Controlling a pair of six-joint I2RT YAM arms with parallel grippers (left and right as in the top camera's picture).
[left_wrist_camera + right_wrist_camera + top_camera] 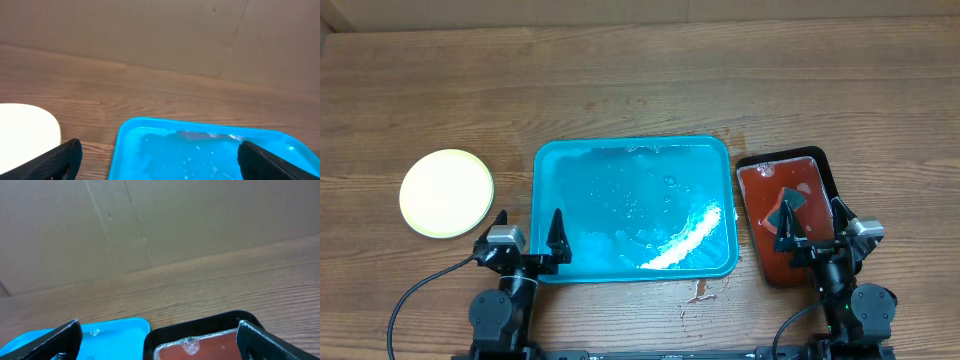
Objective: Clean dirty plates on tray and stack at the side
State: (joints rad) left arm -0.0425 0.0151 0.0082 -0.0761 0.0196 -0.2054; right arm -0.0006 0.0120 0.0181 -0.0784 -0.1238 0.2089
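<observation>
The turquoise tray (620,200) lies mid-table, wet and foamy, with no plate in it. A pale yellow round plate (447,192) rests on the wood to its left, its face clean; I cannot tell whether others lie under it. My left gripper (527,235) hovers open over the tray's front left corner, one finger above the wood and one above the tray. In the left wrist view the tray (200,150) and the plate's edge (25,125) show between and beside the fingers (60,160). My right gripper (815,228) stands open and empty over the black-rimmed tray.
A black-rimmed tray (825,165) holding red-brown soapy liquid sits right of the turquoise one, with a dark wedge-shaped thing (790,207) in it. Its rim (200,327) and the blue tray's corner (120,330) show in the right wrist view. Small wet spots (702,292) mark the wood in front.
</observation>
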